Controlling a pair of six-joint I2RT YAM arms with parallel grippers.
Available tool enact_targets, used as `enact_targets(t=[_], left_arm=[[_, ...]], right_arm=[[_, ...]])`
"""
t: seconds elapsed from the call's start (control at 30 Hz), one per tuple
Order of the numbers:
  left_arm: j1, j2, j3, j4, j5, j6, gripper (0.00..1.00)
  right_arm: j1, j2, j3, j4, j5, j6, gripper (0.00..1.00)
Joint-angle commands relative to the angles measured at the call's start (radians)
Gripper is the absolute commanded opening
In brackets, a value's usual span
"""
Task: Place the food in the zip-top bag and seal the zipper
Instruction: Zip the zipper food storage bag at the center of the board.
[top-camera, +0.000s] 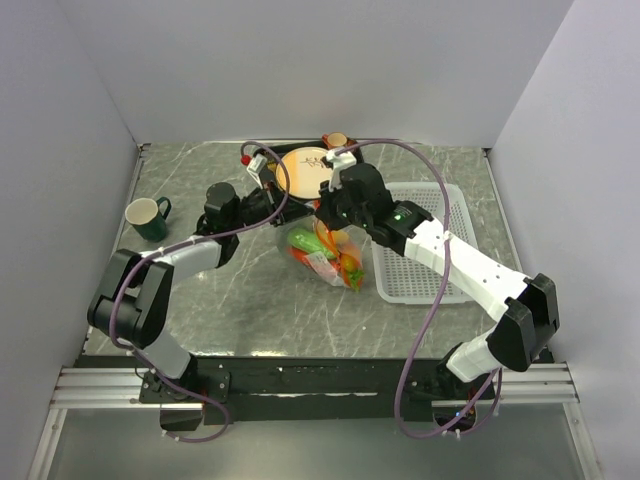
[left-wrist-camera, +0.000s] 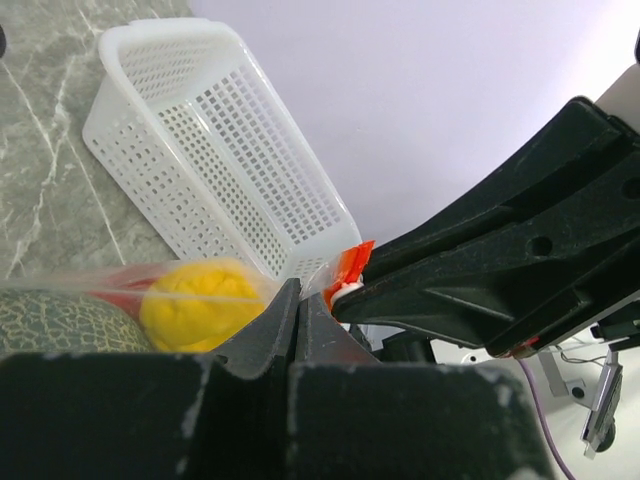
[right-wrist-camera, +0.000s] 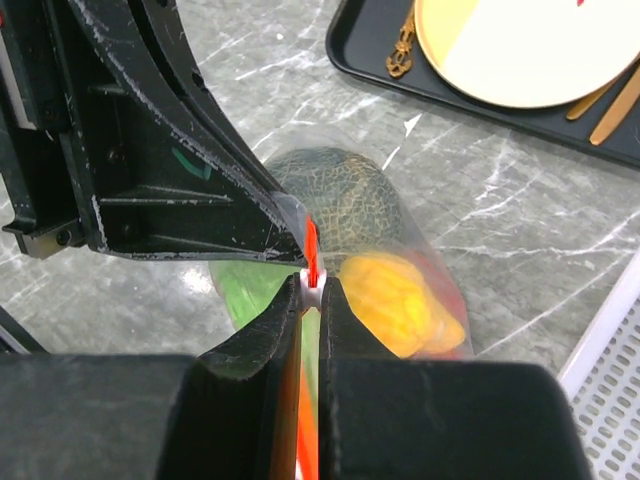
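Observation:
The clear zip-top bag (top-camera: 325, 255) hangs between both grippers above the table, filled with food: a green melon (right-wrist-camera: 345, 195), a yellow pear (right-wrist-camera: 395, 300) and green and red pieces. My left gripper (left-wrist-camera: 298, 292) is shut on the bag's top edge, next to the orange-red zipper (left-wrist-camera: 350, 262). My right gripper (right-wrist-camera: 312, 285) is shut on the zipper (right-wrist-camera: 311, 250) and its white slider, right against the left gripper's finger. In the top view the two grippers (top-camera: 318, 205) meet over the bag.
A white mesh basket (top-camera: 425, 245) lies right of the bag. A black tray with a yellow plate (top-camera: 305, 170) is behind it. A green mug (top-camera: 148, 217) stands at the left. Purple cables loop over the arms.

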Motion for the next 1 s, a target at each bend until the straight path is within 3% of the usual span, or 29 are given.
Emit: enact_targets(t=[0.0, 0.63, 0.97], left_arm=[[0.101, -0.06, 0.008, 0.067, -0.234, 0.013, 0.01], [0.129, -0.086, -0.001, 0.005, -0.258, 0.025, 0.01], [0.195, -0.126, 0.002, -0.074, -0.267, 0.062, 0.01]], right_arm=[[0.024, -0.043, -0.048, -0.216, -0.04, -0.008, 0.0], [0.031, -0.068, -0.091, -0.213, -0.027, 0.0, 0.0], [0.031, -0.129, -0.144, -0.222, -0.007, 0.018, 0.0]])
